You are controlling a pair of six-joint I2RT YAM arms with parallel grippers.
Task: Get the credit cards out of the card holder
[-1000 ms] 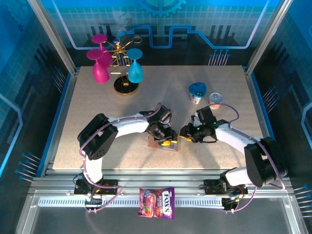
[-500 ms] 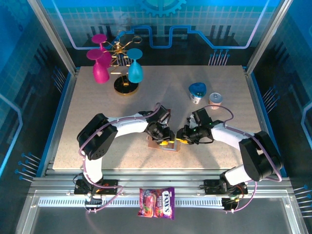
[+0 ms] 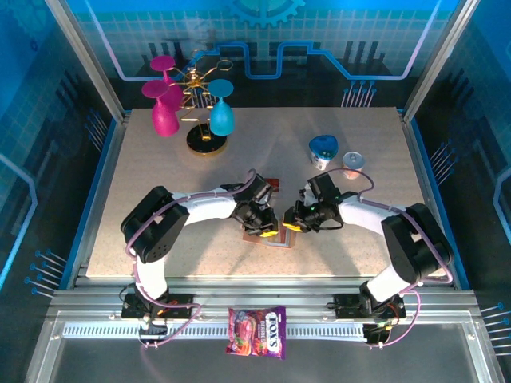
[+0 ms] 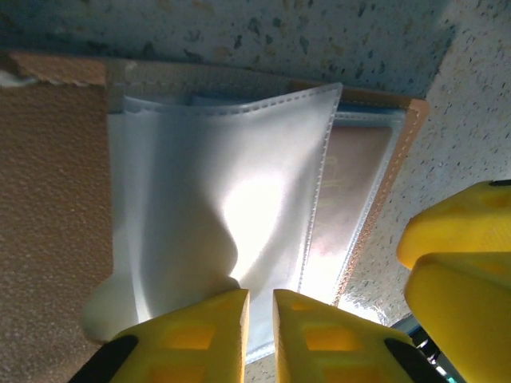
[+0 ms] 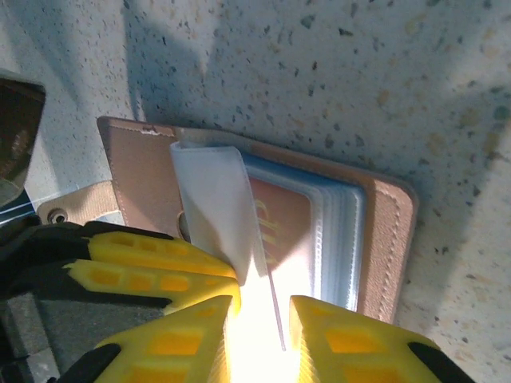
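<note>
Arms sit closer over wallet than 1 sec ago; left claw pinches a sleeve, right claw gapes slightly, still empty, so next we grip card + pull.

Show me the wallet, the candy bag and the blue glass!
wallet (image 5: 390,231): right wrist view, on its brown right edge.
candy bag (image 3: 257,331): top view, middle of the packet.
blue glass (image 3: 221,118): top view, on its bowl.

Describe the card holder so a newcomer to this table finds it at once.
On the speckled table, look front and centre, where the left gripper and right gripper meet. The card holder lies there: a small flat brown wallet, open, with clear sleeves, unlike the two cups behind it.
</note>
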